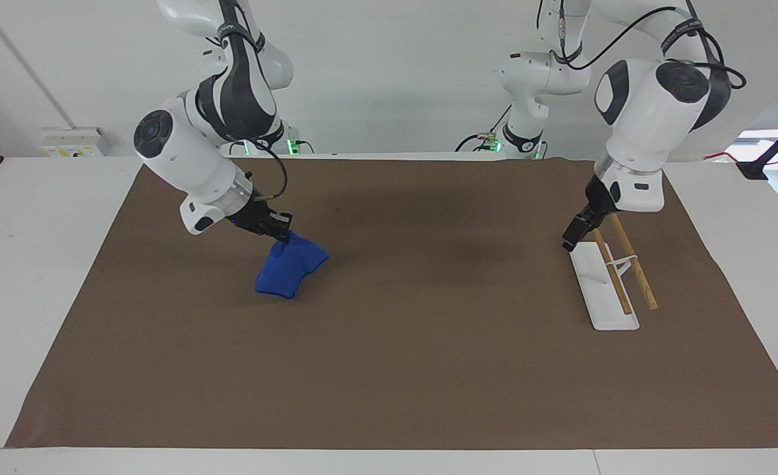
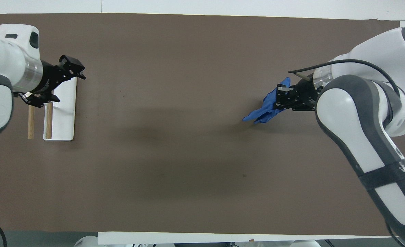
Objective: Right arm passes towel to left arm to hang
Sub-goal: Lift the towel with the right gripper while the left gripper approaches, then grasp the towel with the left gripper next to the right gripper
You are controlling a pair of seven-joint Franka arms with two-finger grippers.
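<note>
My right gripper [image 1: 282, 235] is shut on the top of the blue towel [image 1: 289, 269]. The towel hangs bunched below it, over the brown mat toward the right arm's end of the table. I cannot tell whether its lower end touches the mat. In the overhead view the right gripper [image 2: 280, 99] holds the towel [image 2: 265, 110] the same way. My left gripper [image 1: 572, 235] is empty and hangs over the rack. It also shows in the overhead view [image 2: 70, 70].
The rack has a white base [image 1: 603, 297] and two wooden bars [image 1: 634, 264] and stands toward the left arm's end of the table; the overhead view shows its base [image 2: 65, 116] too. A brown mat [image 1: 395, 356] covers the table.
</note>
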